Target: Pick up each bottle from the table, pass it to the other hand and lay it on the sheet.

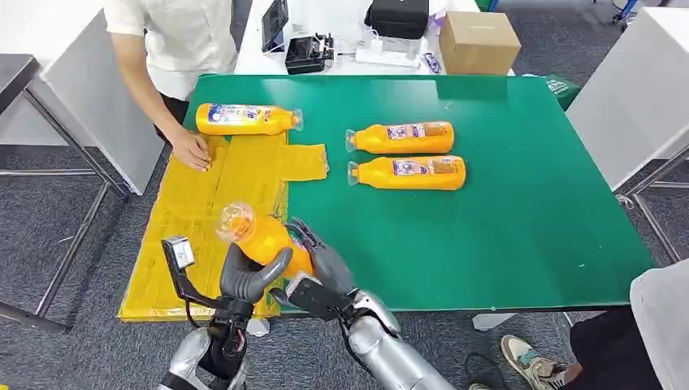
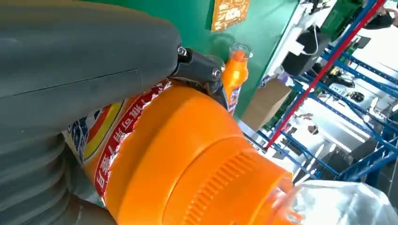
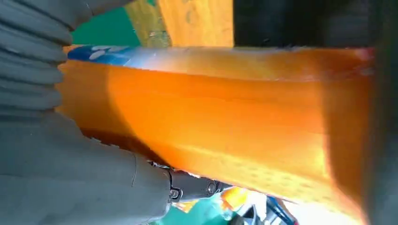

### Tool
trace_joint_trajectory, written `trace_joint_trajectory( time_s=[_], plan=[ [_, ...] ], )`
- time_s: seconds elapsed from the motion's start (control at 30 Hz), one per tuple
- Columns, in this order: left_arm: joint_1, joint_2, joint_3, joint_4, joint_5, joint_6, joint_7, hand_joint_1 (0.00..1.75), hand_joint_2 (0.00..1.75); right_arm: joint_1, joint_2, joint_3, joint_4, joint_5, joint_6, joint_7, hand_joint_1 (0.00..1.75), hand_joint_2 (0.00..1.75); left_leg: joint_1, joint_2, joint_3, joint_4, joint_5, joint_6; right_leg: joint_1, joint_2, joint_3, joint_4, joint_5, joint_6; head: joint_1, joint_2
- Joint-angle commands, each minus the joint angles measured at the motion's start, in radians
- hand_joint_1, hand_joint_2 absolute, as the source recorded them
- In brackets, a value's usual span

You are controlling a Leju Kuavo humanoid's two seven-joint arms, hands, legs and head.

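Observation:
Over the near table edge an orange bottle [image 1: 258,236] with a clear cap is tilted up between my two hands. My left hand [image 1: 248,276] grips its upper body from the left, thumb wrapped around it. My right hand [image 1: 325,262] holds the same bottle from the right, fingers against its side. The left wrist view shows the bottle [image 2: 187,154] under my left hand [image 2: 70,61]; the right wrist view shows it [image 3: 225,117] against my right hand [image 3: 56,164]. One bottle [image 1: 244,119] lies on the yellow sheet [image 1: 187,219]. Two more bottles [image 1: 402,138] [image 1: 410,172] lie on the green table [image 1: 528,187].
A person stands at the far left with a hand [image 1: 191,150] pressed on the sheet. A cardboard box [image 1: 478,41] and black devices [image 1: 309,53] sit on the white table behind. Another person's shoe [image 1: 528,357] is near the table's right front corner.

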Motion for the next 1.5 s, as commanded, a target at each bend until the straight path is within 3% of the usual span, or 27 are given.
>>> trace_joint_trajectory(
  time_s=[0.03, 0.13, 0.37, 0.43, 0.53, 0.73, 0.87, 1.03, 1.17, 1.33, 1.5],
  plan=[
    [-0.056, 0.024, 0.023, 0.055, 0.058, -0.019, 0.008, 1.75, 1.75, 0.006, -0.028, 0.061, -0.071, -0.03, 0.002, -0.011, 0.0, 0.0, 0.0, -0.001, 0.002, -0.001, 0.0, 0.0, 0.0, -0.002, 0.002, 0.0, -0.001, 0.0, 0.0, 0.0],
    [-0.076, 0.058, 0.033, 0.034, -0.083, 0.053, -0.061, 1.75, 1.75, 0.023, -0.049, 0.074, -0.102, -0.003, -0.048, -0.005, 0.0, 0.0, -0.001, -0.001, 0.004, -0.001, 0.0, 0.0, 0.0, -0.003, 0.004, -0.001, -0.001, -0.001, 0.0, 0.0],
    [-0.09, 0.063, 0.066, 0.035, -0.12, 0.058, -0.044, 1.75, 1.75, 0.033, -0.063, 0.087, -0.135, 0.018, -0.06, 0.008, 0.0, 0.0, 0.0, 0.0, 0.002, -0.001, 0.0, 0.0, 0.0, -0.001, 0.002, 0.0, 0.0, 0.0, 0.0, 0.0],
    [-0.122, 0.094, 0.065, 0.043, -0.203, 0.089, -0.058, 1.75, 1.75, 0.03, -0.074, 0.115, -0.155, 0.073, -0.111, -0.01, 0.0, 0.0, 0.0, -0.001, 0.002, -0.001, 0.0, 0.0, 0.0, -0.002, 0.002, 0.0, 0.0, 0.0, 0.0, 0.0],
    [-0.204, 0.161, 0.11, 0.072, -0.32, 0.062, -0.019, 1.75, 1.75, 0.02, -0.109, 0.16, -0.199, 0.288, -0.288, 0.083, 0.0, 0.0, 0.0, -0.001, 0.003, -0.001, 0.0, -0.001, 0.0, -0.003, 0.003, 0.0, -0.001, -0.001, 0.0, 0.0],
    [-0.34, 0.208, 0.152, 0.186, -0.673, -0.003, 0.045, 1.75, 1.75, 0.018, -0.145, 0.109, -0.193, 0.48, -0.382, 0.207, 0.0, 0.0, 0.0, -0.002, 0.002, -0.001, 0.003, -0.001, 0.0, -0.004, 0.002, 0.001, 0.0, -0.001, 0.0, 0.0],
    [-0.37, 0.206, 0.158, 0.216, -0.738, -0.02, 0.056, 1.75, 1.75, 0.025, -0.15, 0.09, -0.19, 0.513, -0.388, 0.223, 0.0, 0.0, 0.0, -0.002, 0.002, -0.001, 0.003, -0.001, 0.0, -0.003, 0.003, 0.001, 0.0, -0.001, 0.0, 0.0],
    [-0.527, 0.25, -0.003, 0.4, -1.233, 0.035, 0.154, 1.75, 1.75, 0.037, -0.144, 0.078, -0.226, 0.535, -0.359, 0.215, 0.0, 0.0, 0.0, -0.003, 0.001, 0.0, 0.003, -0.002, 0.0, -0.004, 0.002, 0.002, 0.0, -0.001, 0.0, 0.0],
    [-0.599, 0.23, -0.001, 0.554, -1.27, 0.003, 0.14, 1.75, 1.75, 0.048, -0.138, 0.081, -0.251, 0.525, -0.348, 0.208, 0.0, 0.0, -0.001, -0.005, 0.002, 0.0, 0.004, -0.002, 0.0, -0.007, 0.003, 0.002, -0.001, -0.001, 0.0, 0.0],
    [-0.806, 0.18, -0.158, 0.922, -1.476, -0.115, 0.207, 1.75, 1.75, 0.036, -0.112, 0.112, -0.236, 0.452, -0.315, 0.146, 0.0, 0.0, 0.0, -0.004, 0.001, 0.0, 0.004, -0.002, 0.0, -0.006, 0.0, 0.003, 0.001, -0.003, 0.0, 0.0],
    [-0.852, 0.131, -0.247, 1.021, -1.576, -0.134, 0.225, 1.75, 1.75, 0.045, -0.098, 0.131, -0.221, 0.41, -0.287, 0.124, 0.0, 0.0, 0.0, -0.004, 0.002, 0.0, 0.004, -0.002, 0.0, -0.006, 0.002, 0.003, 0.001, -0.003, 0.0, 0.0]
  ],
)
